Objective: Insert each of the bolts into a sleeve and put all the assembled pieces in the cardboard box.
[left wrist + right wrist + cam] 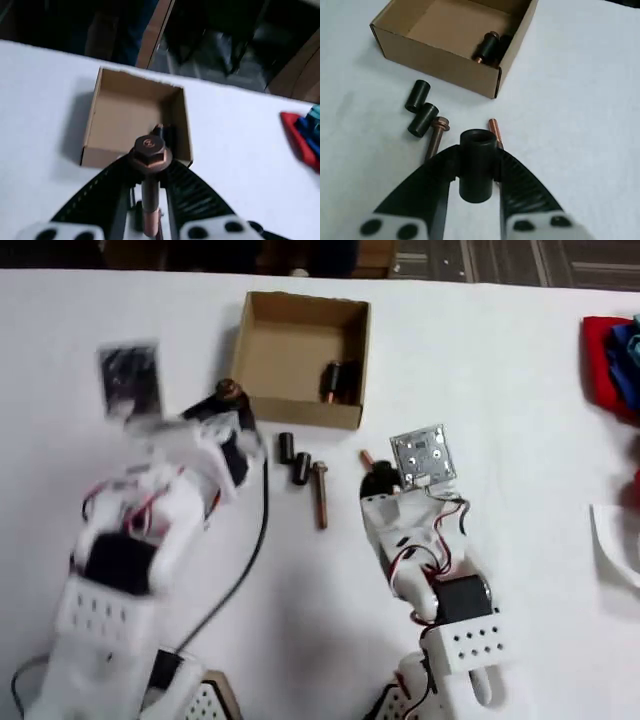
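Observation:
My left gripper (pixel 150 176) is shut on a copper bolt (pixel 149 152), held head-up just in front of the cardboard box (pixel 100 155). From above, that bolt's head (pixel 228 389) sits left of the box (pixel 300 413). My right gripper (pixel 477 167) is shut on a black sleeve (pixel 477 175), upright with its bore showing. An assembled piece (pixel 486 47) lies in the box's corner (pixel 336 380). On the table lie two loose sleeves (pixel 416 95) (pixel 422 119), a bolt (pixel 435 137), and a second bolt (pixel 494 131) partly hidden behind the held sleeve.
A black cable (pixel 247 555) runs across the table beside the left arm. A red and blue cloth (pixel 610 355) and a white object (pixel 612 540) lie at the far right. The left arm's wrist camera board is left of the box.

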